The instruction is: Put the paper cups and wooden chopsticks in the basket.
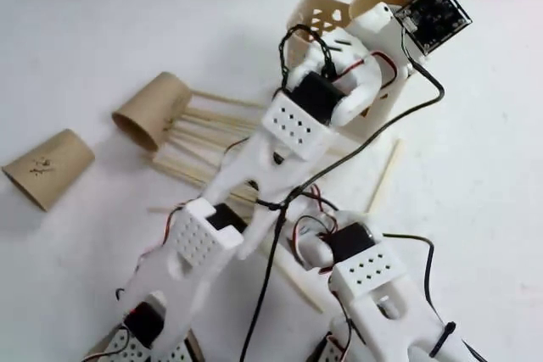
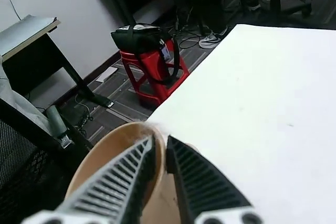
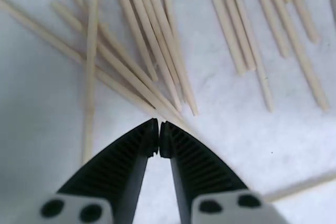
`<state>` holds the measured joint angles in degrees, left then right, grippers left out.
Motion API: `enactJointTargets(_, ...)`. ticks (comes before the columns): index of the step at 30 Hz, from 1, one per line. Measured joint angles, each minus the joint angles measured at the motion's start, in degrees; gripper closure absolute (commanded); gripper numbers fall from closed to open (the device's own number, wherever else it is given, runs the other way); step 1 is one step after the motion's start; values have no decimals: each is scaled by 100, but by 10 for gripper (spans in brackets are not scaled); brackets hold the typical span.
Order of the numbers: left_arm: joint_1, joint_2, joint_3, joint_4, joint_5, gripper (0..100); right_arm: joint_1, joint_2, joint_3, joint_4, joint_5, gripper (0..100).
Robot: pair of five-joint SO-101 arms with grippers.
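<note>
Loosely fanned wooden chopsticks (image 3: 157, 61) lie beside a tan paper cup (image 1: 153, 109).

The flat white table (image 1: 102, 40) is plain. One brown cylindrical paper cup (image 1: 49, 167) bears a dark scribbled mark on its side; the second brown paper cup (image 1: 153, 109) is unmarked. The thin wooden chopsticks (image 1: 208, 129) are pale straw-yellow. The round tan basket (image 1: 316, 16) has a cut-out lattice pattern in its wall. The white plastic arms (image 1: 254, 158) carry black motors, dotted perforated plates (image 1: 293, 123), black cables (image 1: 263, 294) and thin red wires (image 1: 318, 201). The left gripper (image 2: 160, 142), closed on a tan round paper cup (image 2: 102, 150), and the right gripper (image 3: 158, 139) are black and ribbed. A red plastic stool (image 2: 155, 77) holds a black bag (image 2: 142, 38)
</note>
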<state>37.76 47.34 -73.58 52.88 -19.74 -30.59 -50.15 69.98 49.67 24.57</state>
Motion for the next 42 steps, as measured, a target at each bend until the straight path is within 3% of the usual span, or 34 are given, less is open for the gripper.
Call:
enactJointTargets(20,0,-879,0,774,0,945,0,0,0,0,0,978)
enactJointTargets(30,0,44,-35,1160,0,946,0,0,0,0,0,978)
enactJointTargets(42,9,-62,-1793,2215,0,947,0,0,0,0,0,978)
